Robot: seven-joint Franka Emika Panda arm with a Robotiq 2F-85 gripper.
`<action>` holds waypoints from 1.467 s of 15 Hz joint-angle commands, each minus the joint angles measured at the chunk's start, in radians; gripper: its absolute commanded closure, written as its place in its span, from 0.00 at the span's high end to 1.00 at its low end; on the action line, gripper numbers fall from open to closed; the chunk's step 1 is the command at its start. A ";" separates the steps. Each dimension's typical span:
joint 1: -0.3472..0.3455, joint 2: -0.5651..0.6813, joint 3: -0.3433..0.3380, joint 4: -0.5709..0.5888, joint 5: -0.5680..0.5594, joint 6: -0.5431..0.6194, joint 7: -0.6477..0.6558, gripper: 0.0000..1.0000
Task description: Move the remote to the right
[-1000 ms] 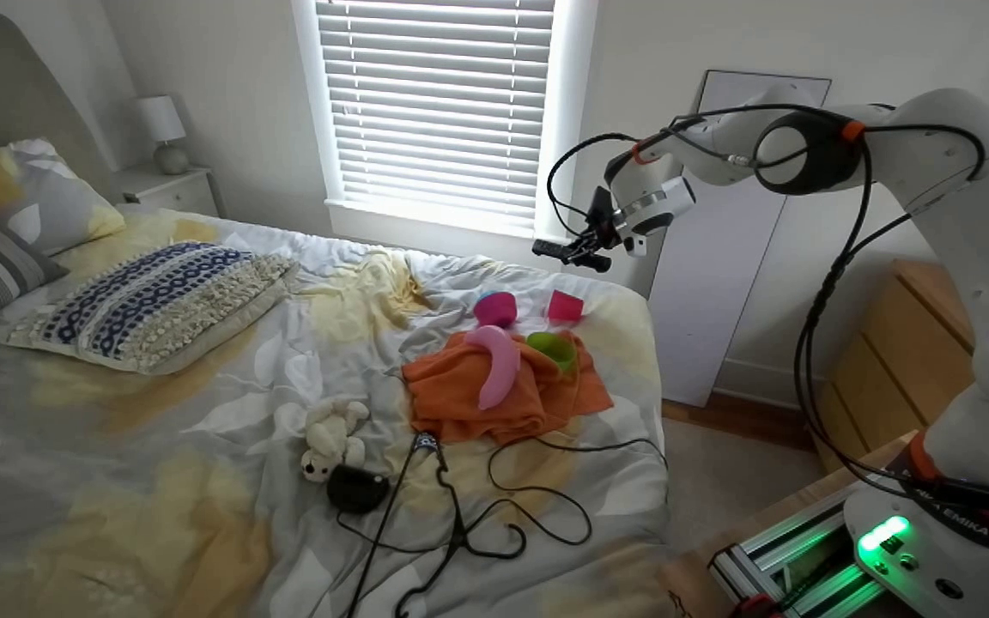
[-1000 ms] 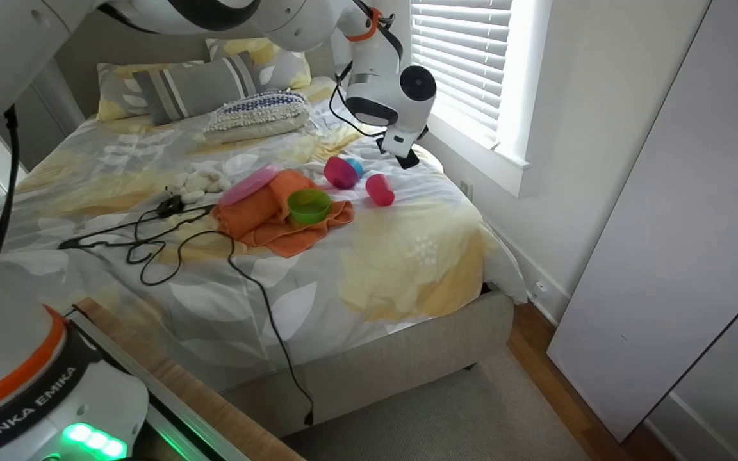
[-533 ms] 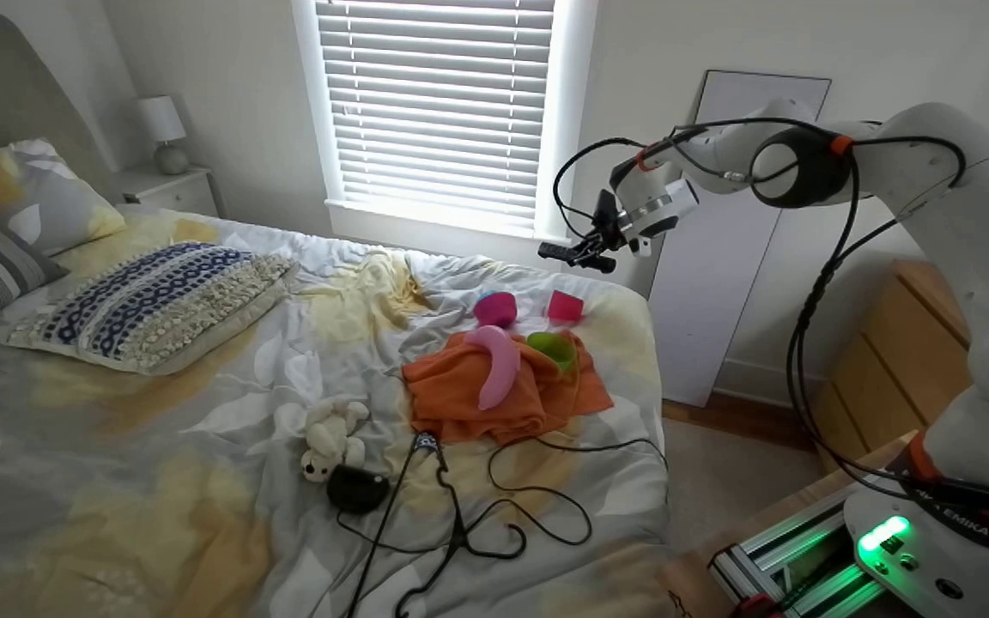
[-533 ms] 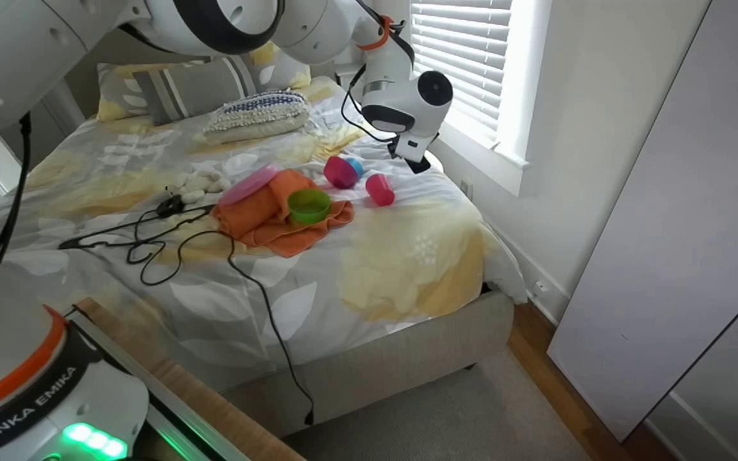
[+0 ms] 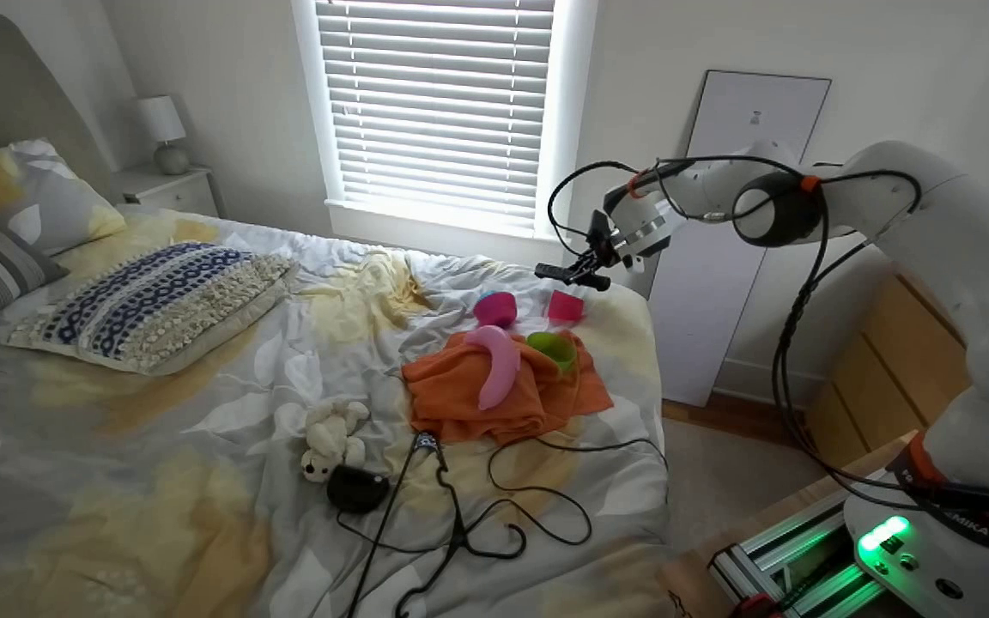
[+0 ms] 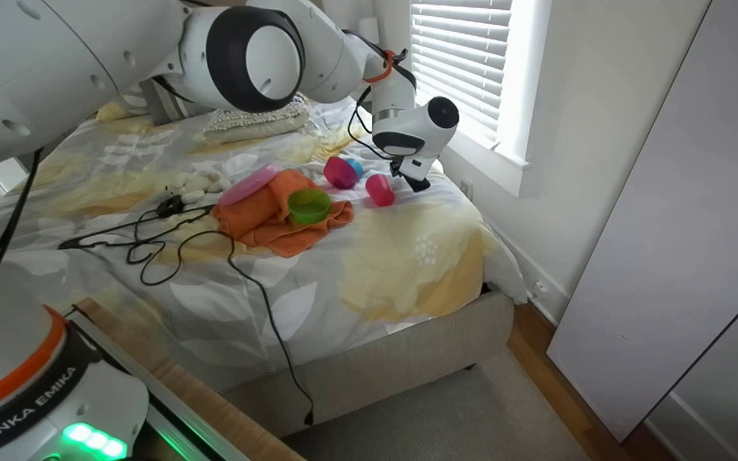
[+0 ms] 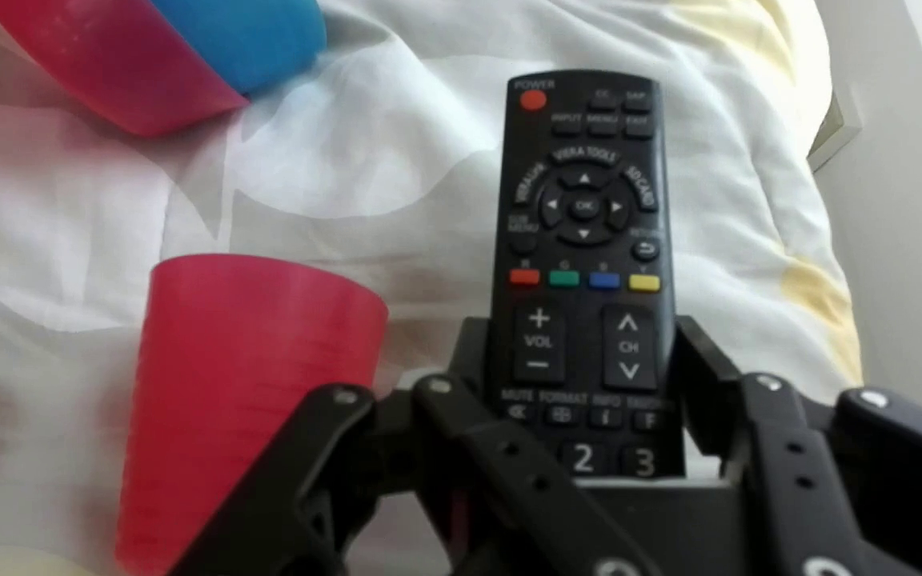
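Observation:
The black remote (image 7: 585, 208) fills the middle of the wrist view, its button face up and its lower end hidden behind the gripper. My gripper (image 7: 579, 360) has one finger against each long side of it. In an exterior view the remote (image 5: 552, 273) shows as a dark bar in the gripper (image 5: 576, 276), over the far corner of the bed near the window. In an exterior view the gripper (image 6: 409, 174) is right of the pink cup; the remote is hard to tell from the fingers there. The remote appears held above the bed; its exact height cannot be told.
A pink cup (image 7: 253, 384) lies left of the remote, with a pink and blue cup pair (image 5: 495, 309) beyond. An orange cloth (image 5: 460, 386) bears a pink banana-like toy (image 5: 499, 369) and a green cup (image 5: 553, 350). A hanger, cable and plush toy (image 5: 331, 438) lie nearer.
The arm has come down. The gripper with the remote has lowered toward the bed and shifted slightly right in an exterior view. The objects on the bed have not moved.

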 commanded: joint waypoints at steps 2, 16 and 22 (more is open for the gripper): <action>0.005 0.155 -0.034 0.203 -0.047 -0.039 0.113 0.47; 0.115 -0.289 -0.123 -0.248 -0.350 -0.104 0.020 1.00; 0.196 -0.488 -0.126 -0.514 -0.671 -0.105 0.044 1.00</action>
